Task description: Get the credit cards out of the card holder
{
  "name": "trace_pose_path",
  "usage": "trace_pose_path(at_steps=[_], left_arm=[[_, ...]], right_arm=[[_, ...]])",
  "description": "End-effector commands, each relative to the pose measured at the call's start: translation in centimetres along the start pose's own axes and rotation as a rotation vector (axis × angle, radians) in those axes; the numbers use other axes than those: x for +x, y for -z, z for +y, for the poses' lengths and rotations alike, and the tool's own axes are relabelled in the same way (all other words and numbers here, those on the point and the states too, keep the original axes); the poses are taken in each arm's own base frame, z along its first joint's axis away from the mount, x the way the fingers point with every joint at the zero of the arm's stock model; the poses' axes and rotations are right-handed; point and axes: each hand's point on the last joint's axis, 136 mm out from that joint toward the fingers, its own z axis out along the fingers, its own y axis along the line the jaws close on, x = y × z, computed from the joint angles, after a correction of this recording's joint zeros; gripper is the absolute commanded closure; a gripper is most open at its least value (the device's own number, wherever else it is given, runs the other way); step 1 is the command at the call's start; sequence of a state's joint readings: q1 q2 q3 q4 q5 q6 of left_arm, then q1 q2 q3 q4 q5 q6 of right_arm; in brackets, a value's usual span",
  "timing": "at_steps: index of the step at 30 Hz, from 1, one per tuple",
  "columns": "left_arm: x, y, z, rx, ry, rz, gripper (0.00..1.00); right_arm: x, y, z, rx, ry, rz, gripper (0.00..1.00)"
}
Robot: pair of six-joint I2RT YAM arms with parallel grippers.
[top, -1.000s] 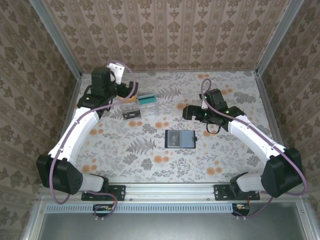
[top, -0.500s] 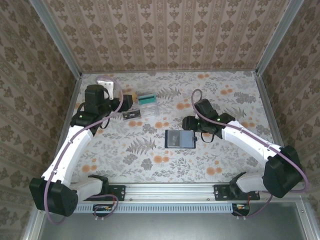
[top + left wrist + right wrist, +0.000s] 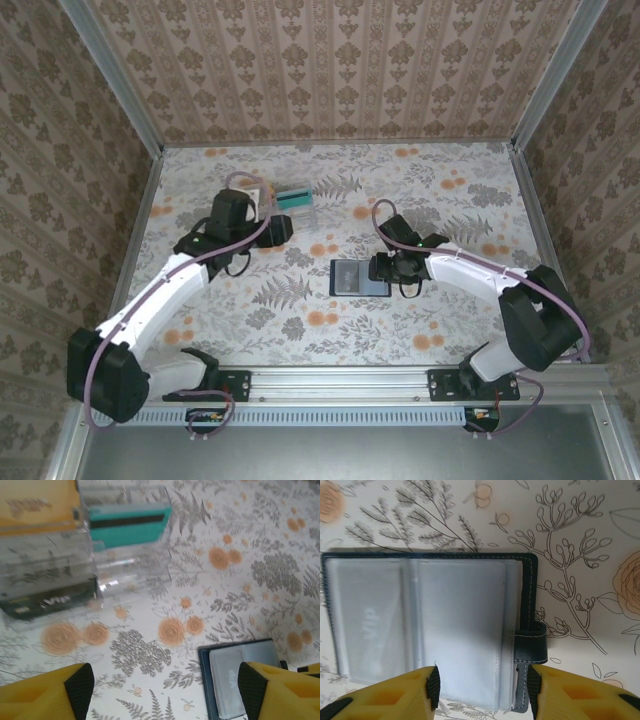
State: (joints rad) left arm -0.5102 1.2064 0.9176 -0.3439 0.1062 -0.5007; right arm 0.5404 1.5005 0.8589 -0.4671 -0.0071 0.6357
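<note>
The card holder [image 3: 352, 277] lies open in the middle of the table, navy with greyish see-through pockets [image 3: 460, 625]. A credit card marked VIP [image 3: 367, 625] sits in its left pocket. My right gripper [image 3: 483, 687] hangs low over the holder's right end; its fingers stand apart, one over the right pocket, the other by the strap [image 3: 531, 642], with no pinch showing. My left gripper [image 3: 165, 690] is open over bare table just left of the holder [image 3: 240, 680]. Teal [image 3: 131, 524], yellow [image 3: 37, 502] and black [image 3: 47, 601] cards lie in a clear tray.
The clear plastic compartment tray [image 3: 296, 212] stands behind the left gripper [image 3: 283, 230], partly covered by that arm. Patterned walls and metal posts close the table at the back and sides. The floral tabletop in front of the holder is free.
The left arm has swung from the tray at the back left towards the centre. The right gripper has moved towards the front onto the holder's right end and its jaws have narrowed.
</note>
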Motion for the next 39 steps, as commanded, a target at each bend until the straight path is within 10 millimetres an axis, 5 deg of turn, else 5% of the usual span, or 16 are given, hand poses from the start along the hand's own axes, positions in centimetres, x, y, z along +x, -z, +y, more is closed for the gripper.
trace_pose_path(at_steps=[1,18,39], left_arm=[[0.5,-1.1,-1.4,0.01,0.042,0.007,0.25],[7.2,-6.3,-4.5,0.102,0.115,0.275,0.54],[12.7,-9.3,-4.7,0.173,0.194,0.439,0.62]], right_arm=[[1.1,-1.4,-0.7,0.016,-0.011,0.044,0.48],[2.4,-3.9,1.1,-0.088,-0.071,0.092,0.6],[4.3,-4.2,3.4,-0.1,-0.137,0.097,0.62]])
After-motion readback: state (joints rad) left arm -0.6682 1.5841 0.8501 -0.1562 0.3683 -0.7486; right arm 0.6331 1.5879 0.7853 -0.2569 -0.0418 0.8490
